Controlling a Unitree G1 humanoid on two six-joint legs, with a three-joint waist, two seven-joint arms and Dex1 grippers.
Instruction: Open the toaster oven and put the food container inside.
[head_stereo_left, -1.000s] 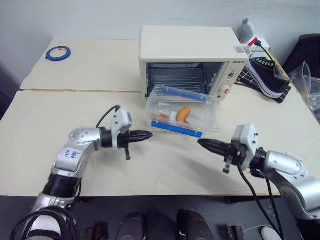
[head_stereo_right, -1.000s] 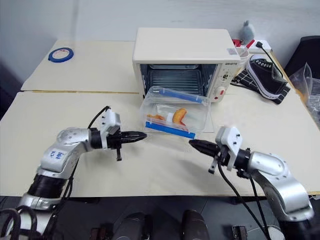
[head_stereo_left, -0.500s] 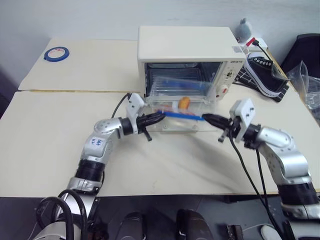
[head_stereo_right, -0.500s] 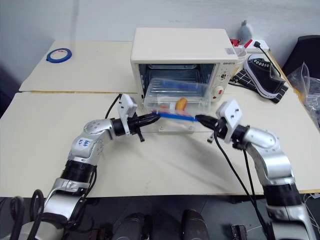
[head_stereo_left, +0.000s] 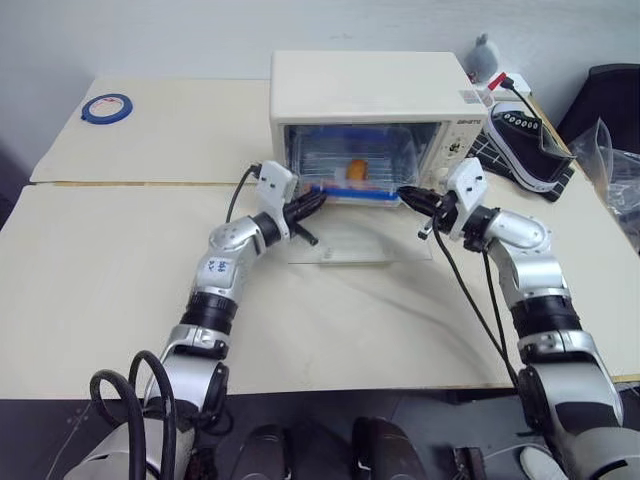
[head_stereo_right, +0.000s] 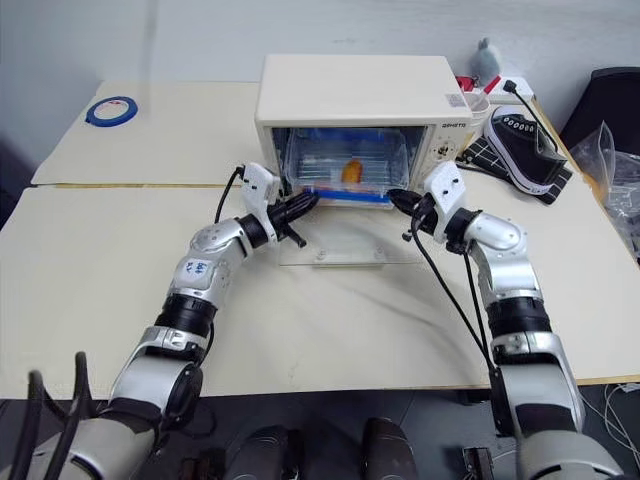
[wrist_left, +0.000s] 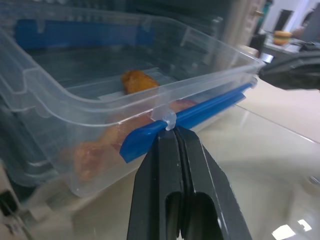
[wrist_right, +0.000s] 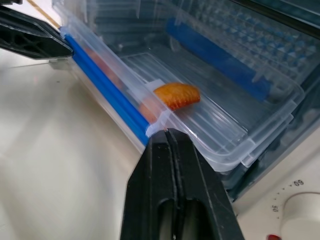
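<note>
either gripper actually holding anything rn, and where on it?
Nothing held. Left gripper and right gripper, both shut, press their tips against the food container's blue-clip edge.

The oven (head_stereo_left: 372, 95) stands on the table (head_stereo_left: 120, 250) with its glass door (head_stereo_left: 360, 235) lying open and flat in front. The container (head_stereo_left: 352, 165), with an orange piece inside, sits in the oven's mouth. The left end effector (head_stereo_left: 318, 200), fingers together, meets its near blue edge from one side; the right end effector (head_stereo_left: 404, 194), likewise closed, from the other. A blue tape roll (head_stereo_left: 104, 107) lies far left; a shoe (head_stereo_left: 528, 140) sits right of the oven.
</note>
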